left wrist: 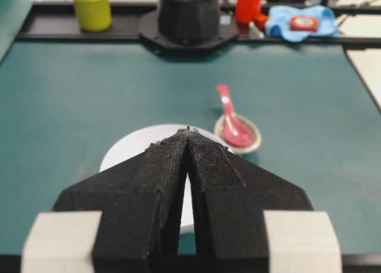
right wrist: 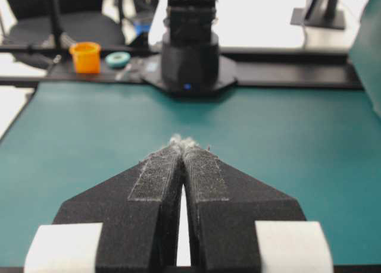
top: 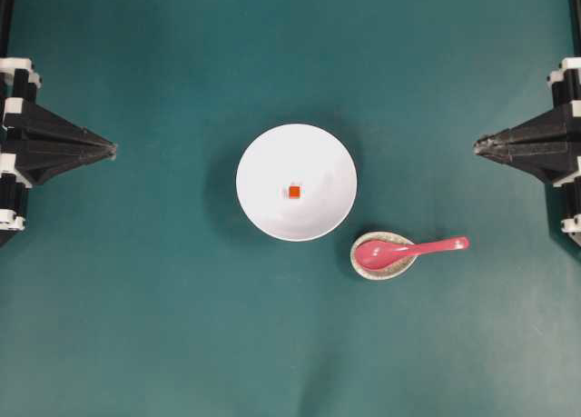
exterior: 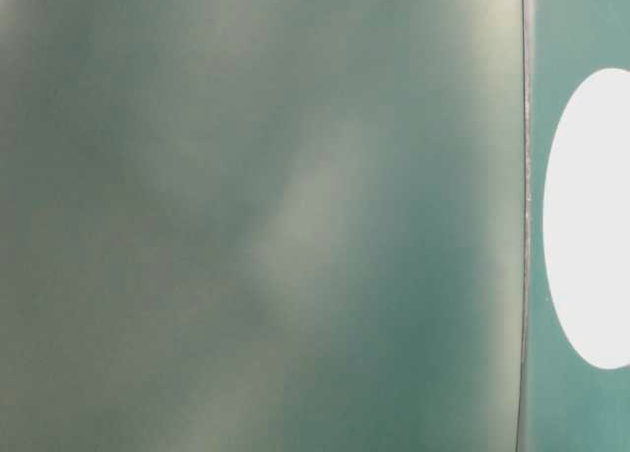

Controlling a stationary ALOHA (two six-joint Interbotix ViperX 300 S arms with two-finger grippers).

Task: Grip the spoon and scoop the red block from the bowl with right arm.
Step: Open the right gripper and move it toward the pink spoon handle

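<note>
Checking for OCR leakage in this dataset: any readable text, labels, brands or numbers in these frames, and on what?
None readable in any view.
The bowl, spoon and red block are unmarked.
The yellow jar, red-orange cup and blue cloth behind the table in the left wrist view show no legible print; too blurred to tell.

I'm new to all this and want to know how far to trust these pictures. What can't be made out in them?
- Red block: shows overhead only; in both wrist views the closed fingers block the bowl's middle.
- Table-level view: all blur; only a white oval, probably the bowl, cut by the right edge.
- Spoon: absent from the right wrist view.
- Both arms: overhead, cut off by the side edges.
</note>
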